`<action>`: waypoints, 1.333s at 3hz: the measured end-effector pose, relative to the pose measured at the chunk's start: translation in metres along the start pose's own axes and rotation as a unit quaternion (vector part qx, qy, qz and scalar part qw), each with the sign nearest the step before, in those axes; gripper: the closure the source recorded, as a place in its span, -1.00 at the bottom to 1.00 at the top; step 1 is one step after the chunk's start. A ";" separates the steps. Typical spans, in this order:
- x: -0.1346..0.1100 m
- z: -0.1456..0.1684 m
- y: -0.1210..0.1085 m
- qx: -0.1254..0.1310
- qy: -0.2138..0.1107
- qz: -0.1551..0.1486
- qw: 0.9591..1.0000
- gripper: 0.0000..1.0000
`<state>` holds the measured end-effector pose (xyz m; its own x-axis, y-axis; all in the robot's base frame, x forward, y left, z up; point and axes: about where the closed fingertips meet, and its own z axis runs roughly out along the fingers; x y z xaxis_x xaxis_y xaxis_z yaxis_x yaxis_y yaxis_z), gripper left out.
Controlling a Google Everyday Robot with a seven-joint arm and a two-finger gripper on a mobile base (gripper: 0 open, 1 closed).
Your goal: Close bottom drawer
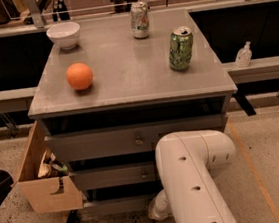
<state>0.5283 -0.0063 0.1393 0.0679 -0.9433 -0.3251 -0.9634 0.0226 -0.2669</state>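
The grey cabinet [127, 92] stands in the middle, and on its top there are an orange [79, 76], a white bowl [64, 34], a green can [180, 48] and a second can [139, 20] further back. The bottom drawer [115, 206] is the lowest grey strip of the cabinet, under two drawers with small knobs, and its front stands a little forward of them. The white arm [192, 178] reaches down in front of the cabinet. The gripper [156, 211] is low, at the right part of the bottom drawer's front, mostly hidden by the arm; I cannot tell if it is released or clenched. An open cardboard box [48, 194] is at the cabinet's left side.
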 end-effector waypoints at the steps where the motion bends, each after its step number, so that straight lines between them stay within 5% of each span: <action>1: 0.000 0.000 0.000 0.000 0.000 0.000 1.000 -0.38; 2: -0.001 0.001 0.001 -0.001 0.000 0.000 1.000 -0.83; 4: -0.001 -0.002 0.010 -0.001 0.000 0.000 1.000 -1.00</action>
<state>0.5184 -0.0058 0.1384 0.0683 -0.9430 -0.3256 -0.9639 0.0218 -0.2653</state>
